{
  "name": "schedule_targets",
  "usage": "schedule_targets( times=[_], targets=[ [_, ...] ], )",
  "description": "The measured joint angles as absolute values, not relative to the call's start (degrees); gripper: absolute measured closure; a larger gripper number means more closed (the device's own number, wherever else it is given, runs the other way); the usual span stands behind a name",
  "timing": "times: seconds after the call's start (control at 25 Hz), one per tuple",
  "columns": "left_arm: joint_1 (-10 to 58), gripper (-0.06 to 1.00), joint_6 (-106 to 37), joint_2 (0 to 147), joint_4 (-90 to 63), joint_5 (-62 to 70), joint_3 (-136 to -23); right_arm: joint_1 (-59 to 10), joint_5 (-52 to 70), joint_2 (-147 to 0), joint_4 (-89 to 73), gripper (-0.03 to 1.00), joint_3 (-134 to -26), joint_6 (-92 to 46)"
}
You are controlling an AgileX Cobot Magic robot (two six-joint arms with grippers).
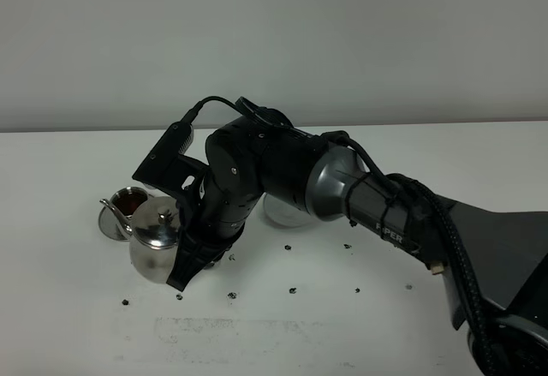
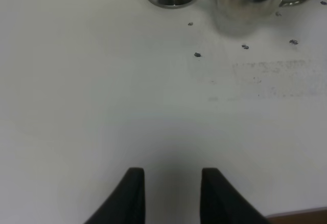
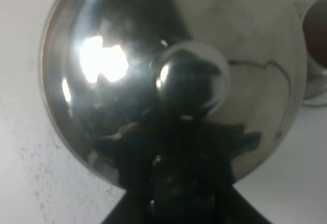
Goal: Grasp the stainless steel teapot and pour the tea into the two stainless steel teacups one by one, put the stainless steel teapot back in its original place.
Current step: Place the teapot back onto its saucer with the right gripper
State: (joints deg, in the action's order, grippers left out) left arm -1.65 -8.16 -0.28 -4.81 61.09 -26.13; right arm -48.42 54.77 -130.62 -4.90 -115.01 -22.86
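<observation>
**Teapot held beside a filled cup, pouring partly done**

On a white surface [image 1: 479,149], the right arm reaches across to the left side of the overhead view. Its gripper [image 1: 190,260] has its jaws closed on the handle of the teapot [image 1: 156,237], a shiny steel pot with a knobbed lid. The pot appears lifted or just resting on the surface, roughly upright, its thin spout pointing toward a cup [image 1: 128,201] just beside it. That cup sits on a saucer and shows dark liquid inside, so one pour looks finished or under way.

The second cup cannot be made out clearly; a shiny steel shape [image 1: 278,213] shows behind the arm, mostly hidden, and could be that cup or the pot's own saucer. Judging from this, the second pour and the return of the pot to its saucer remain.

The left gripper [image 2: 171,193] hangs idle well apart from the steelware, holding nothing, jaws drawn in with a narrow gap showing between the fingers.
</observation>
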Motion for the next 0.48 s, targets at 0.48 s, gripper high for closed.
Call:
schedule_targets(
  times=[0.48],
  targets=[
    [-1.6, 0.66, -8.2, -0.3, -4.8, 61.1, -26.1, -49.7, 56.3, -137.2, 2.5, 0.79, -119.0, -14.0]
  ],
)
